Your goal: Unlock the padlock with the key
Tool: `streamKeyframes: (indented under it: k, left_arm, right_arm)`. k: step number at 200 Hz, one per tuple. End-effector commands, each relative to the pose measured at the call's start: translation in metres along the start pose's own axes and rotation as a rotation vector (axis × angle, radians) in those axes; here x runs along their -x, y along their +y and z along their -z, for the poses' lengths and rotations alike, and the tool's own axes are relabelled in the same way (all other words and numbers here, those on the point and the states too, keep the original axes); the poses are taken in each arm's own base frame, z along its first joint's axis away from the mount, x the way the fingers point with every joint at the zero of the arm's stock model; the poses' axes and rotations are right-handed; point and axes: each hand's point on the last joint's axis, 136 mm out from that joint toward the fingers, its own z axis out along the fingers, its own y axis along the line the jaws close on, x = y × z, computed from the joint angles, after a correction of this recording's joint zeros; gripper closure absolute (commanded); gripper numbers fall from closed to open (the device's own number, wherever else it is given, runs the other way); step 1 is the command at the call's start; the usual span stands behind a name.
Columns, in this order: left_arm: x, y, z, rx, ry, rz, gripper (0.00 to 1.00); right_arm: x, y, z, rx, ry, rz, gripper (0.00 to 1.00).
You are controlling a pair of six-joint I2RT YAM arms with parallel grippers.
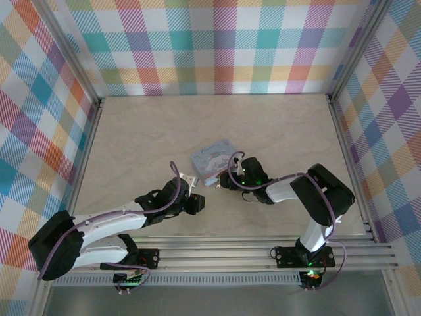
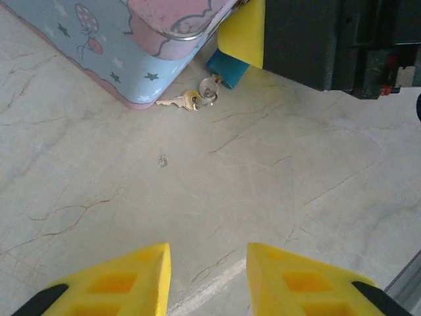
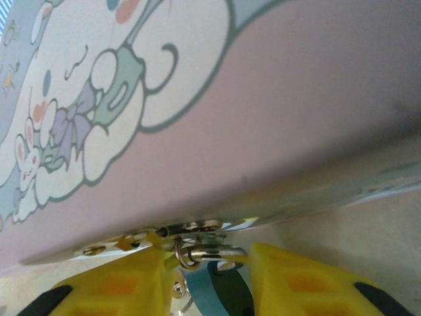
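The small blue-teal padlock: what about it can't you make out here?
- Left wrist view: the small blue-teal padlock is partly hidden by a yellow pad of the right end effector; no keyhole visible.
- Right wrist view: its body is cut off by the bottom edge, so whether the pads clamp it is unclear.
- Top view: too small to tell apart beside the pale blue cartoon tin box.

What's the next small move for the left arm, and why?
Probably ease the left gripper forward to the key: it is open over bare table, the key is already in the padlock's bottom ahead, beside the tin box, and the right gripper brackets the padlock.
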Motion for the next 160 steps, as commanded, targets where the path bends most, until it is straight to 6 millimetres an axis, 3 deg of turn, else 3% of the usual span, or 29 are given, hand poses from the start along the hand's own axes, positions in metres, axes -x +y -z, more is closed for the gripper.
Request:
streamKeyframes:
  k: [1, 113, 160]
  left_arm:
    - [0.004, 0.001, -0.001, 0.003, -0.014, 0.020, 0.65]
    - [0.007, 0.008, 0.001, 0.054, -0.015, 0.030, 0.65]
    - [0.009, 0.008, 0.003, 0.054, -0.022, 0.030, 0.65]
  right_arm:
    - [-0.037, -0.020, 0.003, -0.047, 0.104, -0.072, 0.68]
    - [-0.044, -0.024, 0.016, -0.061, 0.098, -0.118, 0.79]
    - [-0.043, -0.031, 0.022, -0.112, 0.091, -0.113, 0.92]
